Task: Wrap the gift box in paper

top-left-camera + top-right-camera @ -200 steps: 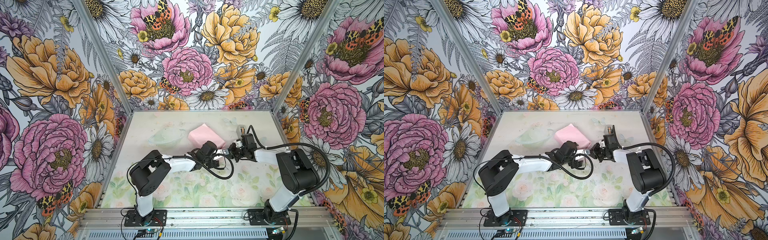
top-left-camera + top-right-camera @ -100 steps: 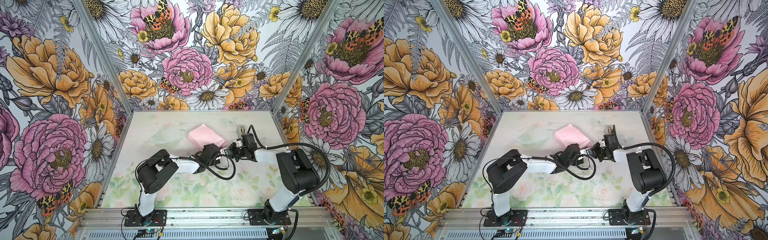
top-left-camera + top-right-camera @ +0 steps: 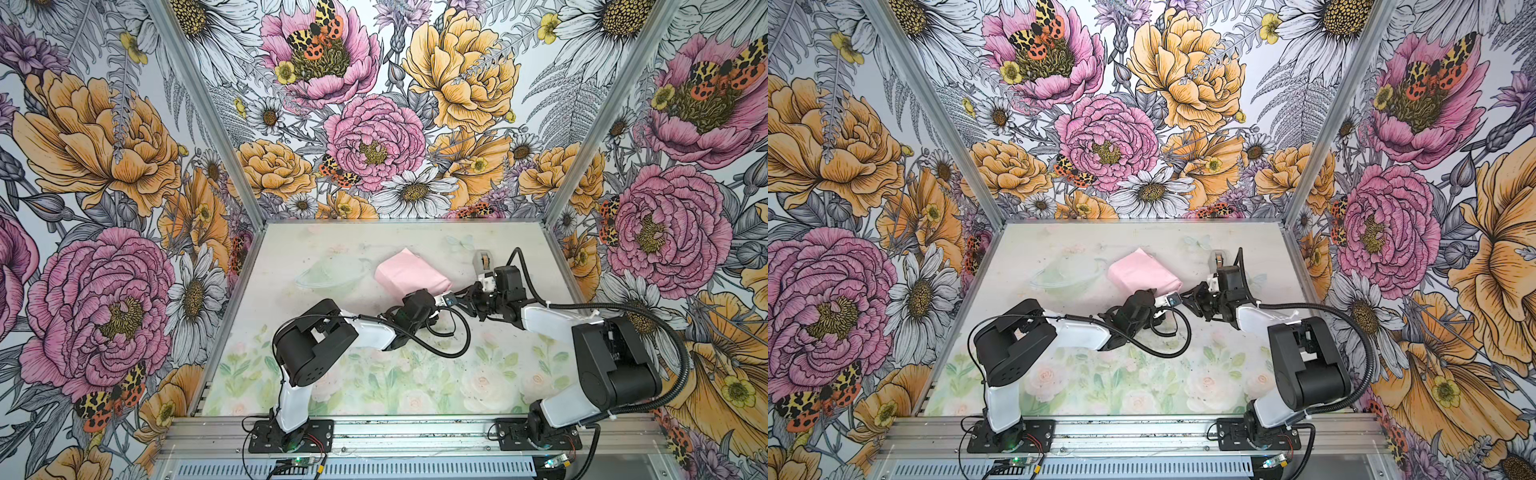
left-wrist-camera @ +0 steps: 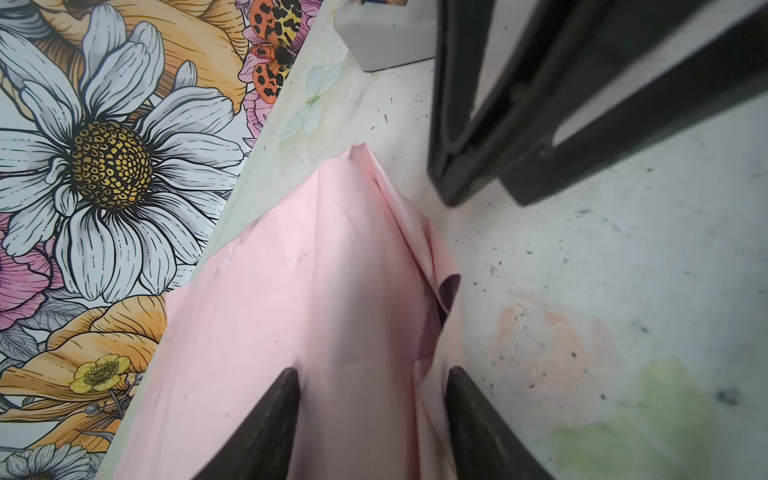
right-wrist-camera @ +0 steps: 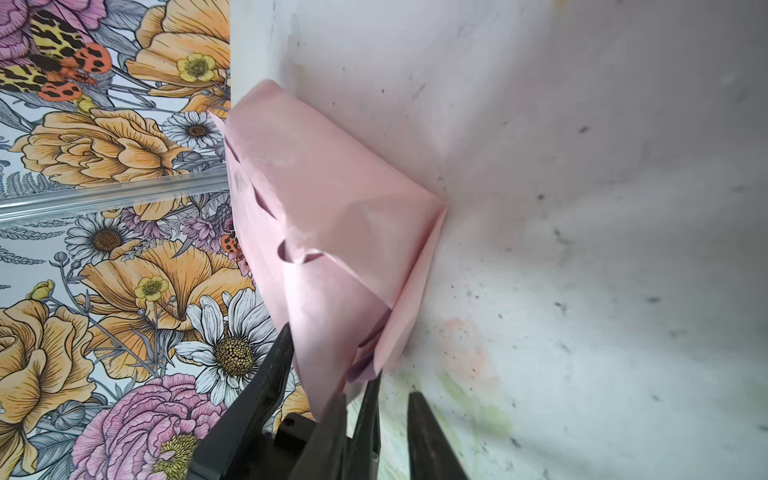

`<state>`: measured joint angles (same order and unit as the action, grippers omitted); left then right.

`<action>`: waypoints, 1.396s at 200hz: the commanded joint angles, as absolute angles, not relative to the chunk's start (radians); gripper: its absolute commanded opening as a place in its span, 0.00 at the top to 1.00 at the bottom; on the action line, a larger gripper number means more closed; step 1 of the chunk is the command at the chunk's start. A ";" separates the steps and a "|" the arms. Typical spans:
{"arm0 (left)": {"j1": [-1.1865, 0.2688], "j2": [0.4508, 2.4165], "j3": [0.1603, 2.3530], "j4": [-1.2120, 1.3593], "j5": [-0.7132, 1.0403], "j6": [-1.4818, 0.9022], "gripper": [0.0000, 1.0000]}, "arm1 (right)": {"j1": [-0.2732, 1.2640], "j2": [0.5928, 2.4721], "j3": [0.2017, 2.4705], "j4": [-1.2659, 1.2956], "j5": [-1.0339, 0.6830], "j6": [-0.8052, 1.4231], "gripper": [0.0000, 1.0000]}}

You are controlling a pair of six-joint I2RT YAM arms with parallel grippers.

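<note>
The paper (image 3: 411, 274) is folded pale-pink side out into a parcel at the middle of the table, and the gift box is hidden inside it. A lilac edge (image 5: 365, 370) shows at the near end flap. My left gripper (image 4: 374, 374) is at the parcel's near right corner, jaws apart. One fingertip (image 4: 286, 399) lies against the top face and the other fingertip (image 4: 461, 403) sits beside the end flap, with folded paper between them. My right gripper (image 5: 392, 399) stands just right of that flap (image 3: 457, 297), slightly open with only table between its fingers.
A grey tape dispenser (image 3: 482, 262) stands behind the right wrist, also seen in the left wrist view (image 4: 382, 37). The two grippers are almost touching at the parcel's corner. The floral table (image 3: 374, 374) ends at walls on three sides.
The left arm has pushed slightly in at the parcel's corner and its jaws have narrowed around the paper's end. The right jaws, shut before, have parted a little.
</note>
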<state>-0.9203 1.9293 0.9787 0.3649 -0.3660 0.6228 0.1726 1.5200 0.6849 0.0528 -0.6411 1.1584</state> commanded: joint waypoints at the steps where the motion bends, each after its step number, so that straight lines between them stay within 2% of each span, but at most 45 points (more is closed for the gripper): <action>1: -0.885 1.966 0.933 0.265 -0.343 0.556 0.44 | 0.169 1.515 0.646 0.022 -0.582 1.134 0.72; 68: -0.875 1.960 0.923 0.265 -0.308 0.535 0.47 | 0.259 1.649 0.760 0.067 -0.521 1.138 0.85; 118: -0.861 1.955 0.917 0.265 -0.268 0.522 0.52 | 0.282 1.673 0.785 0.120 -0.511 1.155 0.89; 133: -0.852 1.953 0.916 0.265 -0.246 0.513 0.52 | 0.250 1.611 0.774 0.069 -0.499 1.106 0.84; 171: -0.843 1.959 0.902 0.265 -0.222 0.507 0.52 | 0.153 1.448 0.779 -0.107 -0.453 0.950 0.63; 192: -0.837 1.959 0.902 0.265 -0.218 0.502 0.53 | 0.143 1.459 0.817 -0.159 -0.440 0.865 0.52; 219: -0.834 1.959 0.900 0.263 -0.216 0.506 0.53 | 0.141 1.527 0.856 -0.171 -0.471 0.810 0.46; 239: -0.827 1.956 0.901 0.260 -0.216 0.502 0.53 | 0.155 1.586 0.847 -0.167 -0.521 0.887 0.50; 256: -0.827 1.953 0.902 0.258 -0.216 0.500 0.53 | 0.195 1.604 0.827 -0.162 -0.502 0.921 0.62; 279: -0.825 1.950 0.902 0.257 -0.184 0.493 0.54 | 0.219 1.616 0.784 -0.104 -0.493 0.978 0.68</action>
